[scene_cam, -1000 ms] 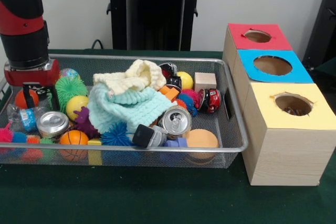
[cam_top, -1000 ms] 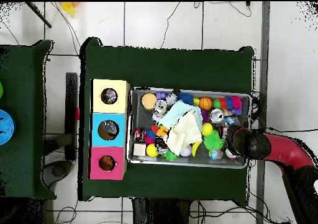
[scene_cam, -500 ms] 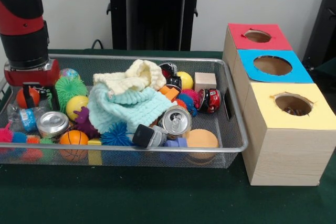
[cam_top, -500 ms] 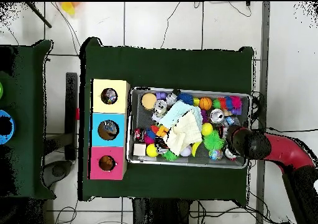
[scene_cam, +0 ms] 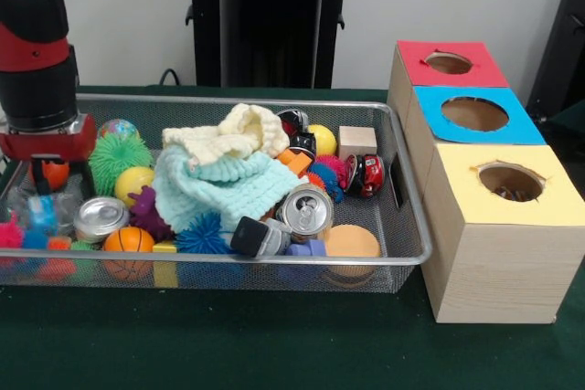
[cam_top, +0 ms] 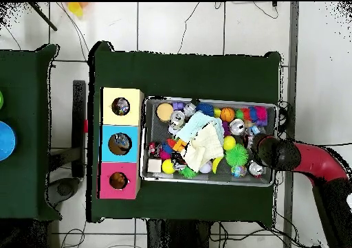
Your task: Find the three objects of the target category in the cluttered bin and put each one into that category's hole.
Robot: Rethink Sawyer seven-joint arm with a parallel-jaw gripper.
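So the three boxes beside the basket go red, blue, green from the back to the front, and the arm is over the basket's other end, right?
Not quite. In the front view the nearest box is yellow, not green; the red box and blue box sit behind it as you said. The arm is indeed over the far end of the basket from the boxes.

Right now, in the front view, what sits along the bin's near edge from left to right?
Silver can lid → mini basketball → blue spiky ball → dented soda can → orange disc.
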